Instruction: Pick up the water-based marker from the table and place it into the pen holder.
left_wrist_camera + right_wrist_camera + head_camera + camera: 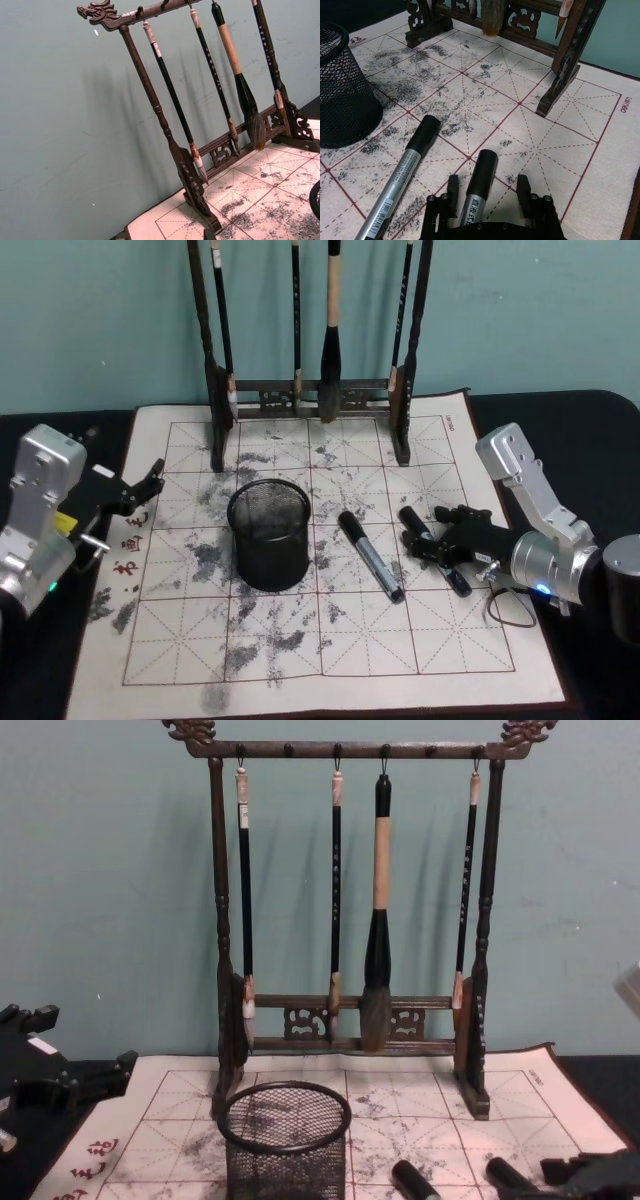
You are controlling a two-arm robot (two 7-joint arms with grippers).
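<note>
Inked mat (570,150) bears a black-capped silver marker (479,187).

Silver arm casings (535,490), black right gripper (425,532).

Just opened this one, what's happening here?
The right gripper sits low over the mat with its jaws open on either side of a black-capped marker, not yet closed on it. A second marker lies beside it, nearer the mesh pen holder, which stands empty. The left gripper is parked open at the mat's left edge.

The right gripper (430,538) hides part of the water-based marker (413,519).
</note>
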